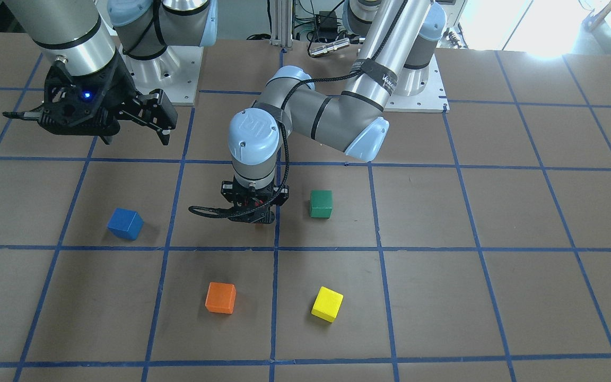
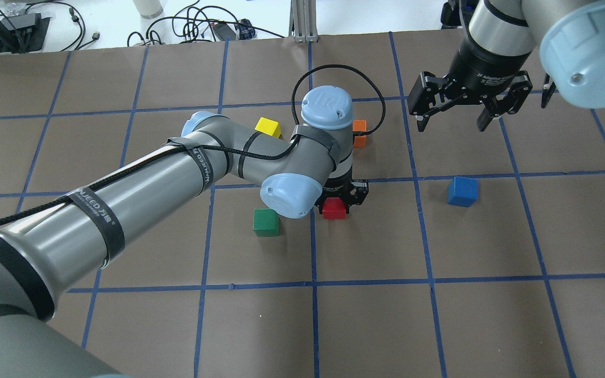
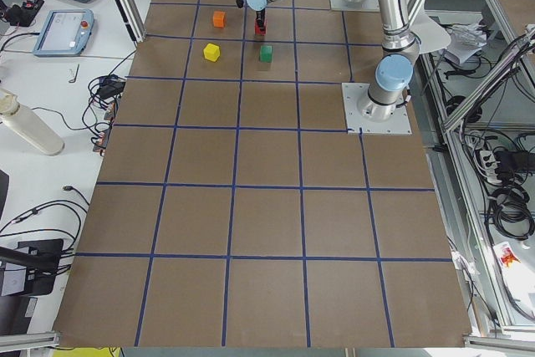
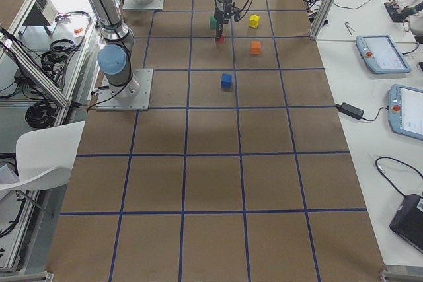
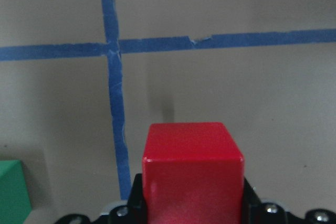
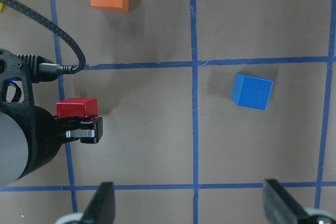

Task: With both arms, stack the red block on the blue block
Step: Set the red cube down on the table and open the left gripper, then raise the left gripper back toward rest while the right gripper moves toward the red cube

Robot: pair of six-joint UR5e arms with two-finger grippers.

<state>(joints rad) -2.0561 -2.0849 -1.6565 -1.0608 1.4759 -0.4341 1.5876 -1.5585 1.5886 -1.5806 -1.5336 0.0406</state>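
Observation:
The red block (image 2: 334,208) is between the fingers of my left gripper (image 2: 336,201), which is opening around it at or just above the table near the middle. The left wrist view shows the red block (image 5: 193,177) filling the lower centre. The right wrist view shows it (image 6: 77,107) against one finger (image 6: 84,130). The blue block (image 2: 462,191) lies free on the table to the right, one grid square away; it also shows in the front view (image 1: 125,224). My right gripper (image 2: 452,126) is open and empty, raised beyond the blue block.
A green block (image 2: 266,222) lies just left of the left gripper. A yellow block (image 2: 268,127) and an orange block (image 2: 359,131) lie beyond it, partly behind the left arm. Blue tape lines divide the brown table (image 2: 439,325) into squares.

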